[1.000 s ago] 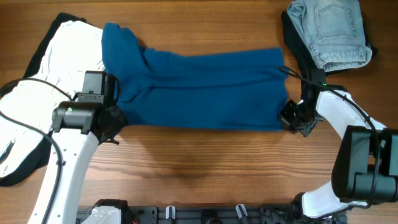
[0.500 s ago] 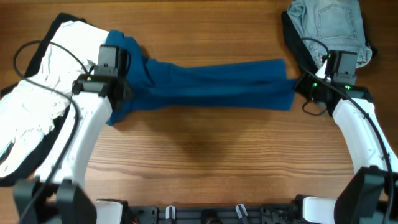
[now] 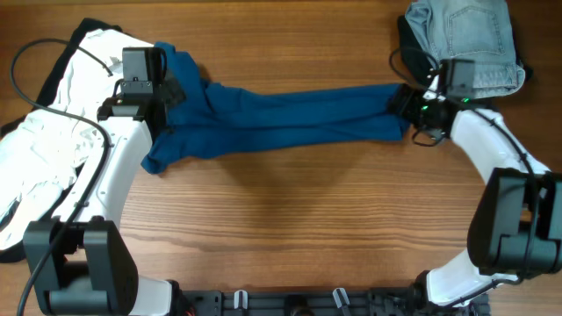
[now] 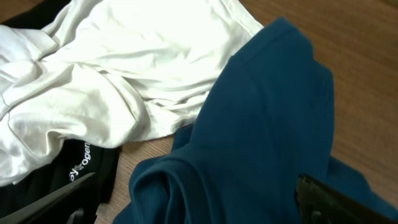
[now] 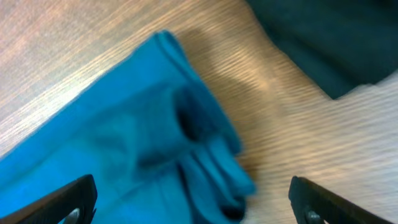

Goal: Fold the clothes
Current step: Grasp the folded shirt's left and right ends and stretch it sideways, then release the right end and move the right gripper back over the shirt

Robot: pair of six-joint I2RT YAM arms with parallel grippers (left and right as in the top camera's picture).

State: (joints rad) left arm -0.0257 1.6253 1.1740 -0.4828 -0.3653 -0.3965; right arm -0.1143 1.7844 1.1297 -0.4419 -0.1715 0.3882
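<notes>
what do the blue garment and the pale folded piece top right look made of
Blue garment: looks like soft matte knit, probably cotton jersey, since it bunches into loose rolls. Pale folded piece: looks like faded denim, with a visible stitched seam and pocket.

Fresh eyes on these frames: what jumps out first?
The blue garment, bunched into a long band across the table's middle, with the left end effector and right end effector at its ends. A white garment sprawls at far left, and folded jeans sit top right.
</notes>
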